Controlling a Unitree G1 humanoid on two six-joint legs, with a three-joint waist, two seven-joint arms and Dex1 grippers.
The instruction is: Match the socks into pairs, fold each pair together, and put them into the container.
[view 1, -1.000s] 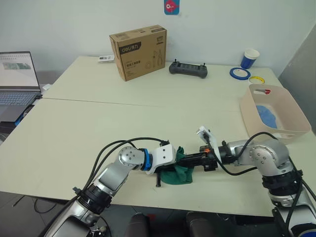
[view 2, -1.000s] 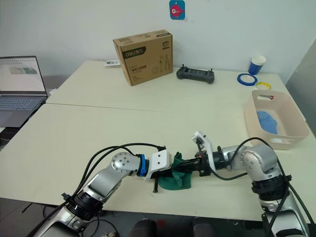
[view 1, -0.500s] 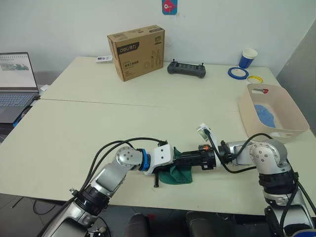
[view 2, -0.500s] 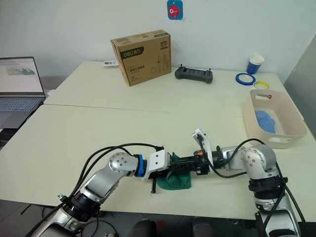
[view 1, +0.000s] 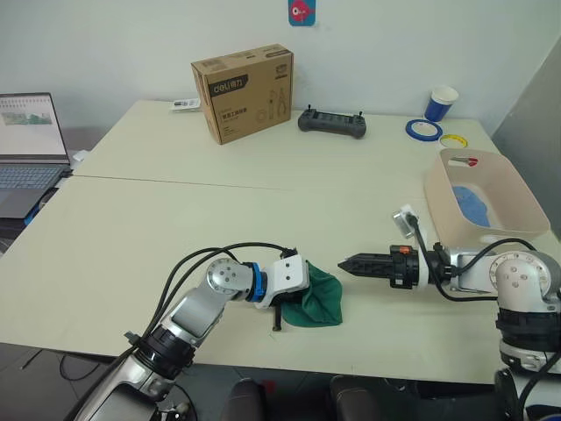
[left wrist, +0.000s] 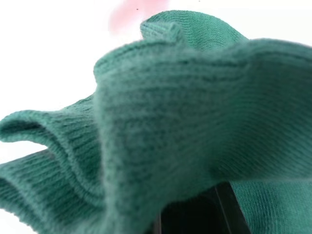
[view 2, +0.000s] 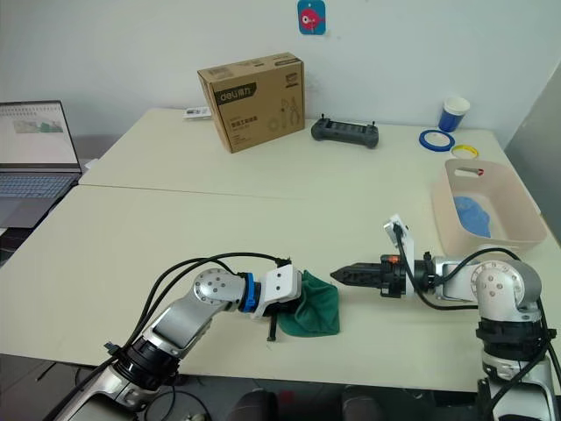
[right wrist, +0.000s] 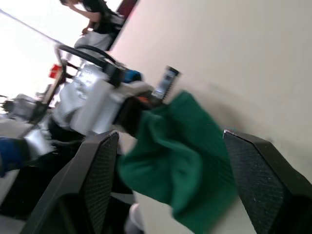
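A bunched pair of dark green socks (view 1: 322, 301) lies near the table's front edge. My left gripper (view 1: 296, 292) is shut on the pair's left side, and the green fabric (left wrist: 195, 122) covers most of its fingers. My right gripper (view 1: 344, 262) hovers just right of the socks, pointing at them, open with nothing between its fingers (right wrist: 97, 170). The pale pink container (view 1: 449, 221) stands at the right edge of the table with light blue socks (view 1: 470, 204) inside.
At the back stand a brown cardboard box (view 1: 244, 92), a black controller (view 1: 331, 121), a blue cup (view 1: 443, 103) and two tape rolls (view 1: 425, 129). A laptop (view 1: 26, 145) sits at the far left. A person shows in the background of the right wrist view.
My right gripper opened, let go of the green socks and drew back to the right. The left gripper kept its hold in place.
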